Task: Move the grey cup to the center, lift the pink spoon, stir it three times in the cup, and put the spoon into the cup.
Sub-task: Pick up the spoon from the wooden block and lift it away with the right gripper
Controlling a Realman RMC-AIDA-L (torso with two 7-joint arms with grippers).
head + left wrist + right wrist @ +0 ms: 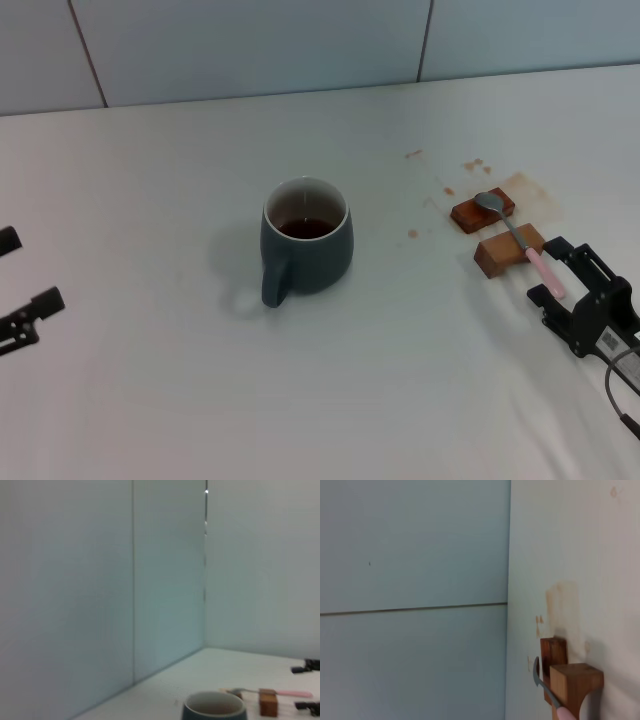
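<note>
The grey cup (pixel 305 245) stands in the middle of the table, its handle toward me and dark liquid inside; its rim (pixel 214 705) also shows in the left wrist view. At the right the pink spoon (pixel 520 240) lies across two wooden blocks, with the metal bowl on the far one. My right gripper (pixel 545 268) is open, one finger on each side of the pink handle (pixel 292 693) near its end. In the right wrist view I see the spoon's neck (pixel 542 682) close by. My left gripper (pixel 20 275) moves open above the table's left edge, far from the cup.
The two brown wooden blocks (pixel 482 212) (pixel 505 250) stand side by side under the spoon. Brown stains (pixel 535 190) mark the white tabletop around them. A pale panelled wall (pixel 300 50) runs along the table's far edge.
</note>
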